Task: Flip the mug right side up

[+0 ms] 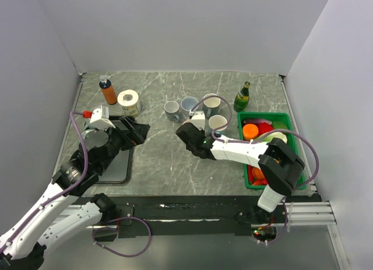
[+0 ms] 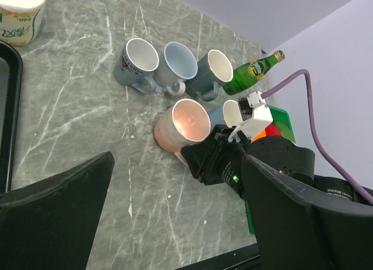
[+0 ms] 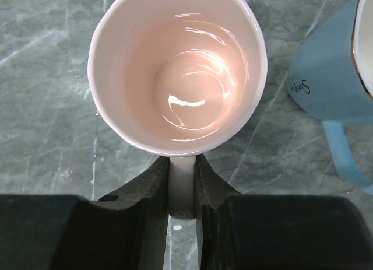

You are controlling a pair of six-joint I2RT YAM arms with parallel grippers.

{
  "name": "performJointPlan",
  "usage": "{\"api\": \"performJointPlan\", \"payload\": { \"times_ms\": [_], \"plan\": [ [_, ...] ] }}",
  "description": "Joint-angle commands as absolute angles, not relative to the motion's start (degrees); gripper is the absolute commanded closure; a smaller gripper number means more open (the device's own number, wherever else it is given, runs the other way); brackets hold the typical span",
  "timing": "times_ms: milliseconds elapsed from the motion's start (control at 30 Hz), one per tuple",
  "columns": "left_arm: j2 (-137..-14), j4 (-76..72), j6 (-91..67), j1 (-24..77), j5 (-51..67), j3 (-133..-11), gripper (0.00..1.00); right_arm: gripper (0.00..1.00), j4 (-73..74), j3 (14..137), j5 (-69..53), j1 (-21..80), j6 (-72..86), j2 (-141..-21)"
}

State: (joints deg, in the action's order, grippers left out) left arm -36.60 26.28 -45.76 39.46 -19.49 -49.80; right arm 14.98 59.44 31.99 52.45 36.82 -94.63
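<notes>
Black fingers of the right gripper (image 3: 182, 182) are pressed in on the handle (image 3: 181, 191) of the pink mug (image 3: 178, 66), whose mouth faces up with the glossy inside fully in sight. By that the turn looks nearly done. In the left wrist view the mug seems a little tilted, and I cannot tell whether its base sits flat on the grey marble table (image 1: 157, 159). What is left, as I judge it, is to level it, set it down and let go.

The left gripper (image 1: 137, 132) hangs with fingers spread wide and nothing in them, over the far end of the black tray (image 1: 119, 171), well apart from the mug.

Bare stone lies between the two grippers, so that side offers the most room. On the other side a light blue mug (image 3: 326, 77) stands just beside the pink one, and the green bin (image 1: 291, 127) lies beyond it. Farther back is a row of a grey-blue mug (image 2: 135, 63), a pale blue mug (image 2: 178, 63) and a slate mug (image 2: 213, 69), then a green bottle (image 2: 253, 72) near the far wall.
</notes>
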Motion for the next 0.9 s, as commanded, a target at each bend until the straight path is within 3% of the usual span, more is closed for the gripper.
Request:
{"api": "performJointPlan", "payload": {
  "times_ms": [0, 167, 233, 333, 367, 433, 567, 867],
  "plan": [
    [-37.0, 26.4, -46.2, 39.4, -21.0, -51.2, 0.04, 1.00, 8.3, 59.8, 35.5, 51.4, 39.6, -95.2],
    [-37.7, 28.1, -45.9, 39.3, -22.7, -52.6, 0.04, 0.99, 10.6, 59.6, 34.4, 50.5, 42.0, -96.0],
    [-37.7, 28.8, -45.5, 39.4, -24.3, -53.4, 0.04, 0.91, 11.1, 59.5, 34.4, 50.5, 42.7, -95.9],
    [-37.5, 29.1, -44.7, 39.4, -25.3, -54.0, 0.04, 0.67, 11.5, 59.7, 34.5, 50.6, 42.8, -95.9],
    [-37.5, 29.1, -44.7, 39.4, -25.4, -54.1, 0.04, 0.54, 11.7, 59.9, 34.5, 50.6, 42.8, -95.8],
    [-37.4, 29.4, -44.7, 39.4, -25.8, -54.1, 0.04, 0.41, 12.3, 60.3, 34.3, 50.6, 43.1, -95.8],
    [-37.7, 30.8, -44.9, 39.4, -26.6, -54.7, 0.04, 0.26, 14.0, 60.7, 34.0, 50.6, 43.9, -95.0],
    [-42.4, 43.7, -51.3, 39.3, -38.8, -60.9, 0.04, 0.10, 14.7, 60.1, 31.7, 50.6, 41.5, -85.9]
  ]
}}
